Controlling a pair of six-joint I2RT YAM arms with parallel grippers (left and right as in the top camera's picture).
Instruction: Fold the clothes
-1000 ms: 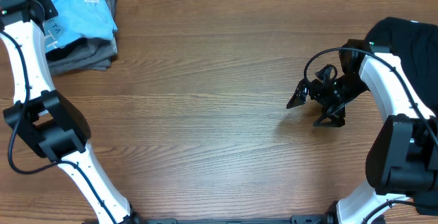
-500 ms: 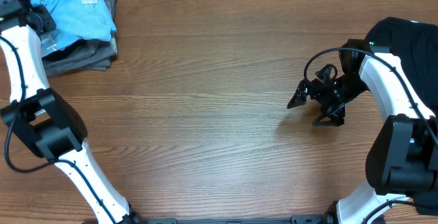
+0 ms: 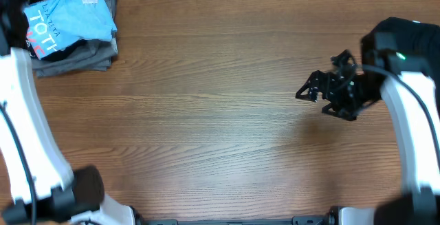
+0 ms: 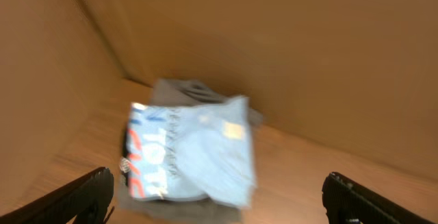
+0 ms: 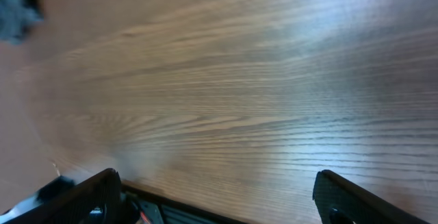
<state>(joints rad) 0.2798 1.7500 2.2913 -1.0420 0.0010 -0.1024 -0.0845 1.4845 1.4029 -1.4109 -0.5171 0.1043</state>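
Release is done: left gripper [image 4: 219, 194], open and empty, has backed off the folded sky-blue cotton T-shirt [image 3: 75, 18] at the far-left corner; right gripper [image 3: 324, 101] is open too.

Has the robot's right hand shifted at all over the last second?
Yes. The right hand has drifted slightly up and to the right in the overhead view, closer to the black garment, which has stayed put.
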